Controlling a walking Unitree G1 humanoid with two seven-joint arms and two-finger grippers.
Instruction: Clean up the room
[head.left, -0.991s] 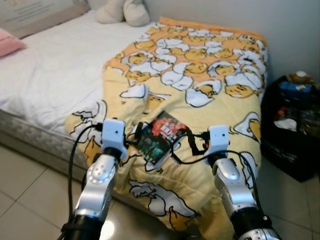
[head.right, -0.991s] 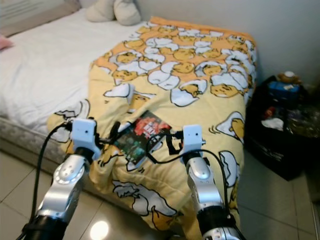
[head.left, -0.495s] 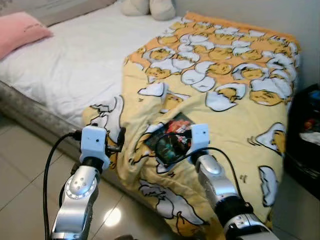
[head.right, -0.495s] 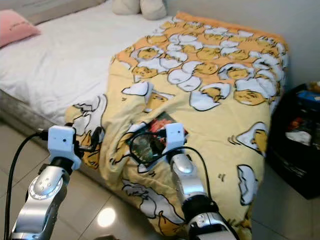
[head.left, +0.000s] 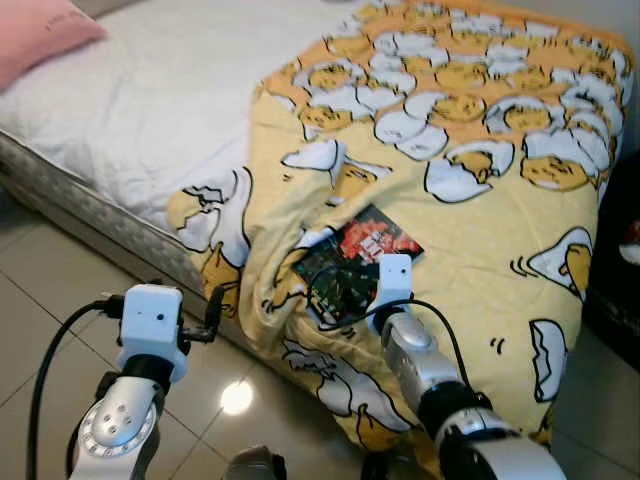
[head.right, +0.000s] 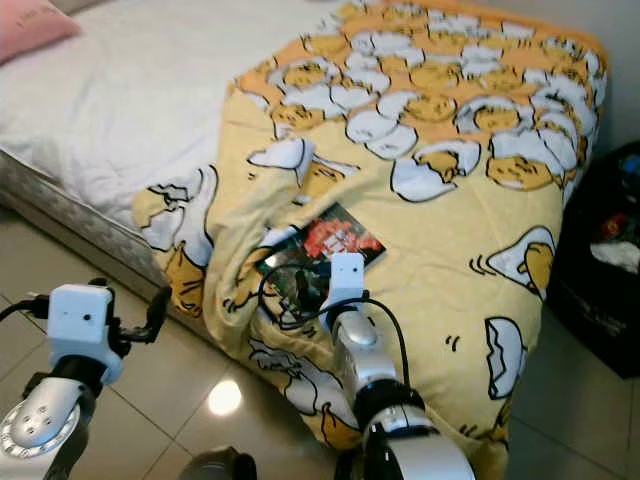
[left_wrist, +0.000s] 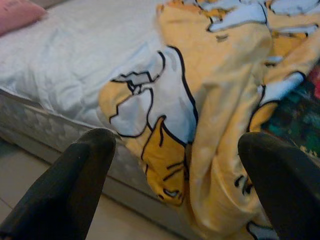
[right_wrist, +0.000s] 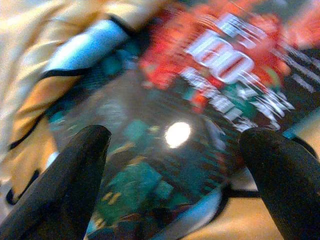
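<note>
Bed (head.left: 150, 130), yellow blanket (head.left: 480, 180): glossy book (head.left: 355, 262), thin, slippery; right tool (right_wrist: 172, 150) spread wide over it. Grip spine edge.

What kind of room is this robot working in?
Almost certainly a bedroom. There is a bed with a white sheet, a yellow cartoon-print blanket spread over it, and a pink pillow at one corner. A book lies on the blanket, and the floor is tiled.
</note>
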